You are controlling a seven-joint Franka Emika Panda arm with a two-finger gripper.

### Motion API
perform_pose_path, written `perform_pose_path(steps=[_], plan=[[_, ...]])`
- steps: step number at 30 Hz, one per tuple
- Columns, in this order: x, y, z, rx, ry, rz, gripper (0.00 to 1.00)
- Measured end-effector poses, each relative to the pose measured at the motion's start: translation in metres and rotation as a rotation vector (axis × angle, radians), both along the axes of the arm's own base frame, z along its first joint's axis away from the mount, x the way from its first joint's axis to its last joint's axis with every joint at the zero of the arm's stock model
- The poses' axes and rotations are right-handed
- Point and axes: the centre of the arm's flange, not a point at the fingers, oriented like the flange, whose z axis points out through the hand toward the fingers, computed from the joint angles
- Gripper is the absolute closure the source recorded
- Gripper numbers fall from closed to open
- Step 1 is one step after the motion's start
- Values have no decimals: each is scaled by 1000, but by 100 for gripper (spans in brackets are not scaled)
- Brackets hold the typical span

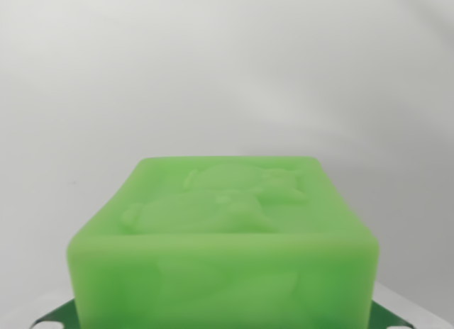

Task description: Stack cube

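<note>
Claw fingers appear at the bottom left and right of our wrist view, clamped on the green cube.

Nearest to us, along the bottom edge, two small dark green corners [53, 316] poke out on either side beneath the block, one at the wrist view's left and one at the wrist view's right; they are the tips of the claw fingers.

Just above them sits the green cube [223, 251], filling the lower middle of the frame and cut off by the bottom edge. It is a bright, slightly translucent green with a soft, waxy look and rounded edges. Its front face is toward us and shows faint raised shapes, too blurred to make out. Its top face slopes away and carries an embossed relief of rounded, lumpy forms, perhaps a figure or animal, though we cannot identify it. We can read no letters, brand or label on it.

Beyond the cube lies a plain pale grey surface [227, 74], smooth and featureless, filling the upper part of the frame.
</note>
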Motion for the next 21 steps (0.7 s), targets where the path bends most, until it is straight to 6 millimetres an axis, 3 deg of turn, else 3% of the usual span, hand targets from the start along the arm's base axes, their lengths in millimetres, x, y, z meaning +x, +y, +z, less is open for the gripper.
perform_pose_path(steps=[21], plan=[[-1,1,62,-1,-6,-3,100]])
